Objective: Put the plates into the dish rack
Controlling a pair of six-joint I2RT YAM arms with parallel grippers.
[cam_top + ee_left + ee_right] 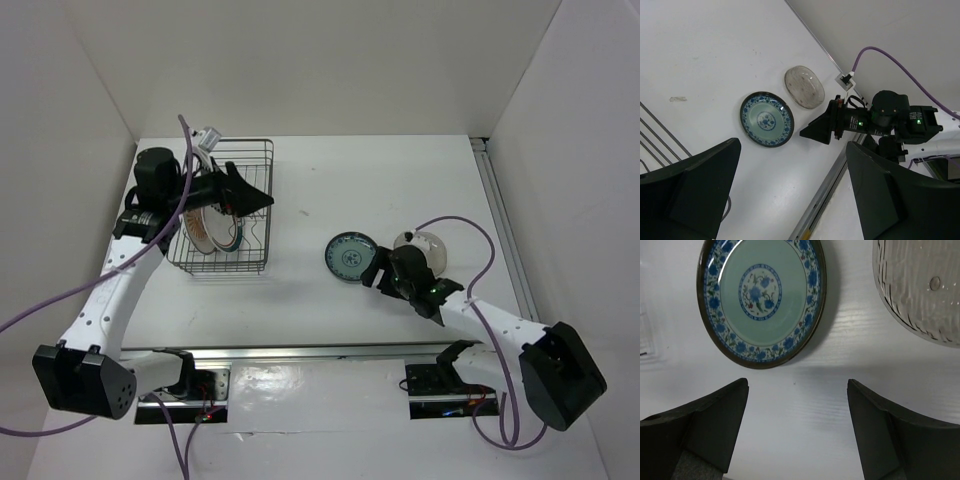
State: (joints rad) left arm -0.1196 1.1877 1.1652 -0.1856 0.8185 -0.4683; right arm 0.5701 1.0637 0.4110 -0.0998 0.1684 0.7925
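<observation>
1. Dark wire dish rack [240, 142] at upper left of the overhead view. Inside it, leaning on edge among the prongs as far as can be told, the white plate [212, 228] with orange pattern. Counts as one of two loaded.
2. Left gripper [250, 195] hovering over the right side of the rack, fingers spread wide, pinching nothing. Table, two plates and the right gripper seen between them in the left wrist view.
3. Blue-green plate [761, 300] lying flat on the table near the middle of the overhead view, well apart from the rack. Not yet loaded.
4. Translucent grey-beige plate [925, 285] just beside it, at upper right of the right wrist view, with a narrow strip of table between the two rims. Partly hidden behind the right arm in the overhead view. Not yet loaded either.
5. Right gripper [797, 387] low over the table, just below the blue-green plate in its own view, fingers apart and empty, touching neither plate.
6. Roughly half done, by this reading; two plates left. Probably the blue-green one in hand next, going by where the right gripper points. Flat plate on a smooth top, so likely awkward to catch by the rim, with some risk of pushing it along rather than lifting it.
</observation>
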